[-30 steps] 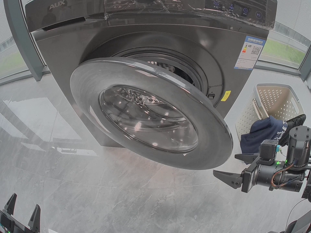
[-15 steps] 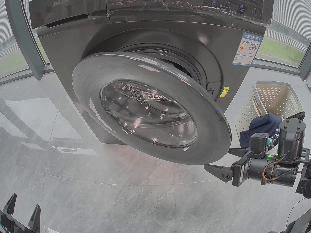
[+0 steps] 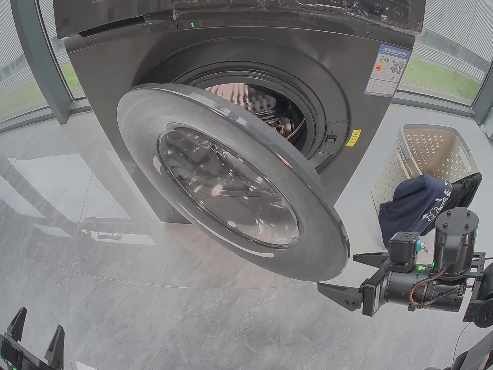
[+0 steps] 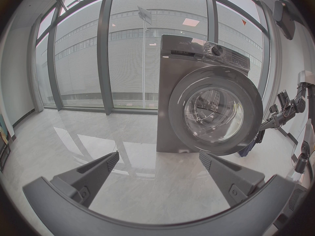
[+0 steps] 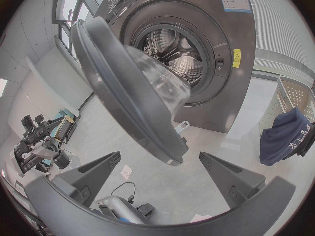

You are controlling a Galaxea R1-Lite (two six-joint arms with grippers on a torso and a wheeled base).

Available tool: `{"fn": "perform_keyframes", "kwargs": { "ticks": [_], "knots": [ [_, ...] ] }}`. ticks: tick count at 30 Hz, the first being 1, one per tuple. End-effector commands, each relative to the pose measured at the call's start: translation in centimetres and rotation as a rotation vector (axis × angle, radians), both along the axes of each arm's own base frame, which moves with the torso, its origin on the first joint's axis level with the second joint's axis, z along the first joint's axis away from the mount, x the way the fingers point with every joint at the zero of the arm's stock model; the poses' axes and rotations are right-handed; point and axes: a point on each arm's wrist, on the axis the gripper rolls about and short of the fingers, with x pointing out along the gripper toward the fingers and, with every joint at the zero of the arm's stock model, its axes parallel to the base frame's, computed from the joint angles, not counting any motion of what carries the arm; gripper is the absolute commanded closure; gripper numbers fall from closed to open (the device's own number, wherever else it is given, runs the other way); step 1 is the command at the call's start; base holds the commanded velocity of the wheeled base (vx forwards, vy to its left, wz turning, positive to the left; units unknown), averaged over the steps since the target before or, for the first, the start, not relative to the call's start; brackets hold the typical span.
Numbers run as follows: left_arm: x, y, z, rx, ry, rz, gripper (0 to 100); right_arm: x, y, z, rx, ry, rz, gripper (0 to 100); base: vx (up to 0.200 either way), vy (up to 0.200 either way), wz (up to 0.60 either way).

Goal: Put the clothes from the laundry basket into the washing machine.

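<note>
While your open, empty right gripper [image 3: 336,272] is hovering by the washing machine door [image 3: 231,181], the blue clothes [image 3: 411,209] are hanging over the laundry basket [image 3: 441,155]; you are likely finishing opening, so reaching for them comes next.

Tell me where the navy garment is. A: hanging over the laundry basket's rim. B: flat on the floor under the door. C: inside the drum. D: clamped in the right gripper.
A: the navy garment hangs over the front rim of the laundry basket, apart from the open right gripper.
</note>
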Motion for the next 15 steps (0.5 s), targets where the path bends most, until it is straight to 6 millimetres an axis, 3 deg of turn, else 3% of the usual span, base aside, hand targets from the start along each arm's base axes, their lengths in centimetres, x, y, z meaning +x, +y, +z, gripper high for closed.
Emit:
{"fn": "perform_keyframes", "kwargs": {
  "ticks": [1, 15],
  "knots": [
    [0.13, 0.0, -0.44, -0.001, 0.017, 0.0, 0, -0.07, -0.17, -0.01, 0.001, 0.0, -0.004, 0, 0.0, 0.0, 0.0],
    [0.13, 0.0, -0.44, -0.001, 0.017, 0.0, 0, 0.06, -0.07, -0.02, 0.004, 0.002, -0.009, 0, 0.0, 0.0, 0.0]
  ]
}}
